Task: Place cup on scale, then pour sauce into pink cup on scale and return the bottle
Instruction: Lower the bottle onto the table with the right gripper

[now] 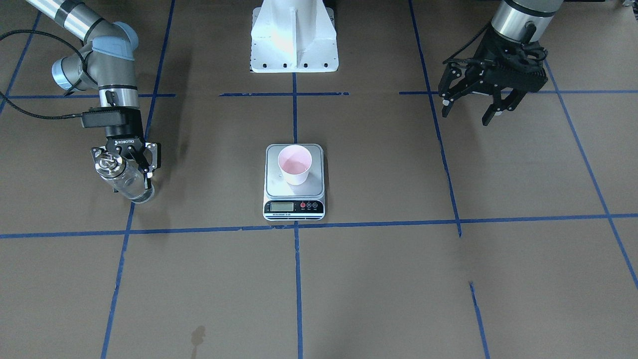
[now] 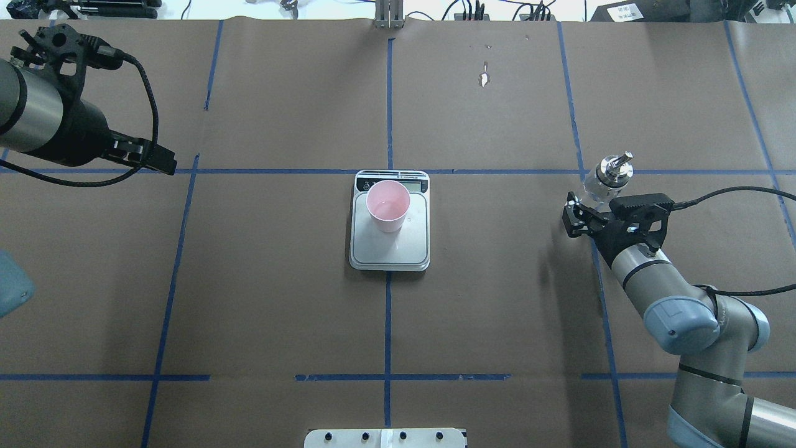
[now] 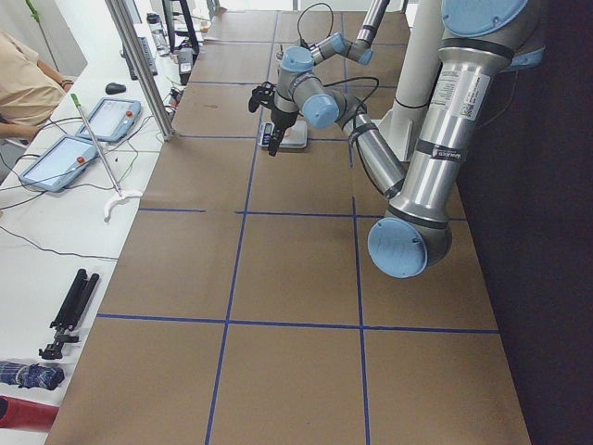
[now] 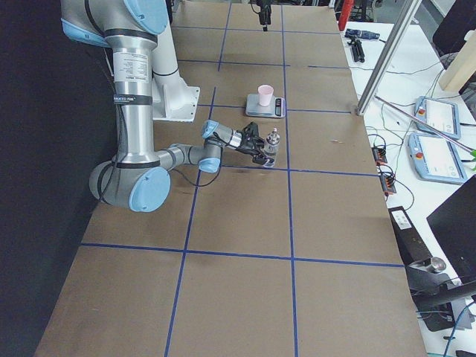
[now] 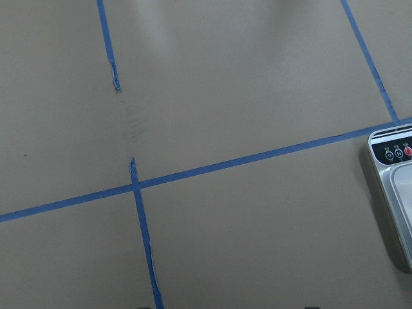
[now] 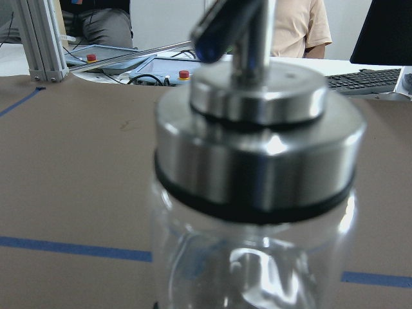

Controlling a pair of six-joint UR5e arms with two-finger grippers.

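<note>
Clear glass sits between the right jaws, which are pressed in on the bottle (image 1: 127,177) from either side. They grip the body below the silver pour-spout cap (image 2: 612,167). Holding the body rather than the cap looks sensible, since it leaves the spout free for tipping. The bottle is upright and well off to the robot's right of the scale. Its base is at or just above the bench (image 1: 374,279); I cannot tell which. The right wrist view is filled by the cap and the shoulder of the glass, and the sauce level cannot be read there. ROBOTIQ (image 1: 124,142) is printed in white on the black housing above these jaws.

The left jaws are spread wide and hold nothing. They are raised far out on the robot's left, which keeps that arm away from the middle of the bench.

There the cup (image 1: 295,164) stands upright at about the middle of the steel platform of the scale (image 1: 273,185), well inside its edges. A faint sheen inside suggests liquid has gone in, so I judge that setting the bottle back is the step in hand. The display (image 1: 281,206) and round buttons (image 1: 309,205) carry markings too small to read.
</note>
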